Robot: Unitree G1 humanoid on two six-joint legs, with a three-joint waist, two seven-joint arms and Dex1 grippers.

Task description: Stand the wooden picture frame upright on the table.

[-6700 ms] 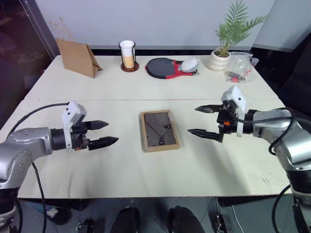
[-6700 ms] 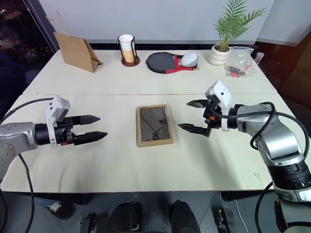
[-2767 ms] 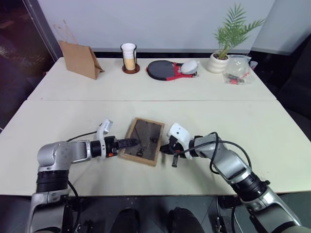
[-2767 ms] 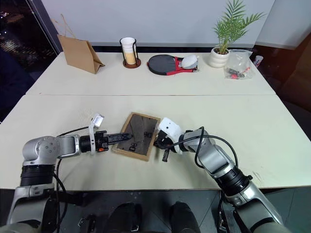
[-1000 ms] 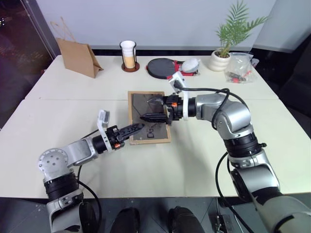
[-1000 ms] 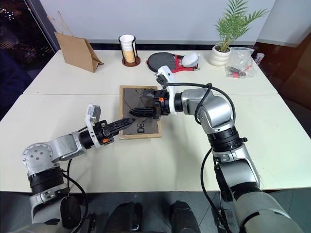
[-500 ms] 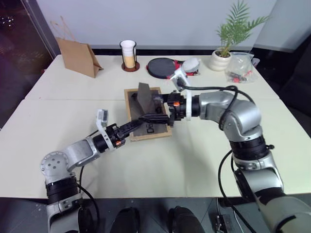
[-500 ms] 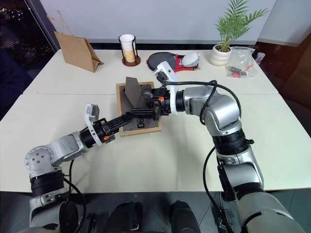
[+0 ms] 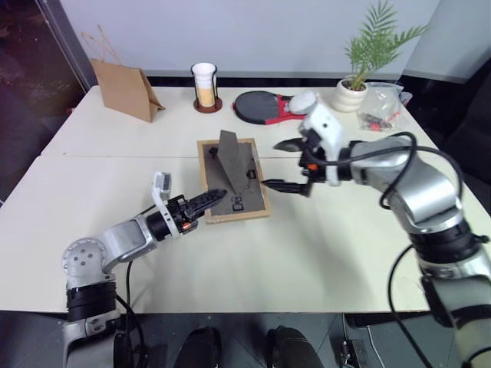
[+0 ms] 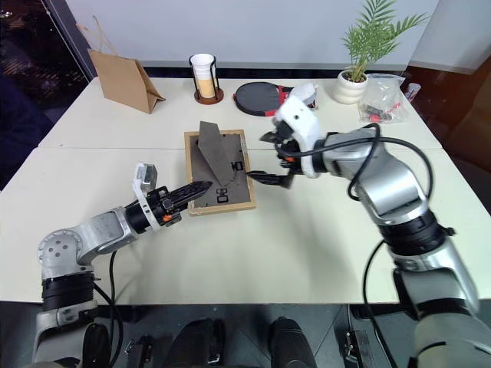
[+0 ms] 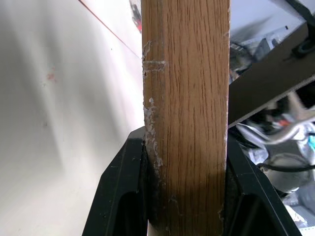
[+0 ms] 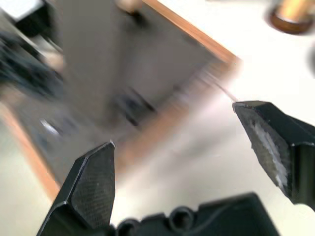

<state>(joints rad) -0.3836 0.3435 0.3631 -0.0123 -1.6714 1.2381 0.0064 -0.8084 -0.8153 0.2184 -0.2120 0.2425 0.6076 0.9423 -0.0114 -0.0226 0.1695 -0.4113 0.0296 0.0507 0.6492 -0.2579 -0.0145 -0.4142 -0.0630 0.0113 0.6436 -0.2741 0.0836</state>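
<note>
Stage shown: stand deployed, frame not yet upright. The wooden picture frame [image 9: 233,181] lies near the middle of the table [image 9: 322,253], just on the near side of the seam, back side up, with its left side raised a little off the surface. Its dark fold-out stand [image 9: 229,157] is swung out and rises steeply from the back panel, so the preparatory step appears complete.

The left gripper [image 9: 209,199] pinches the near-left part of the light-wood rim; in the left wrist view the wood grain runs between its two black fingers [image 11: 120,191], which press on either face. The right gripper [image 9: 285,164] hovers just beside the frame's right edge with its fingers spread wide, touching nothing; the right wrist view looks down on the back panel [image 12: 147,78] through the gap.

Remaining, by judgement: the frame must be tipped up about its lower edge until rim and stand foot both rest on the tabletop, then released. Risk: with only one corner held, the frame may twist or the stand may fold back as the weight comes onto it.
</note>
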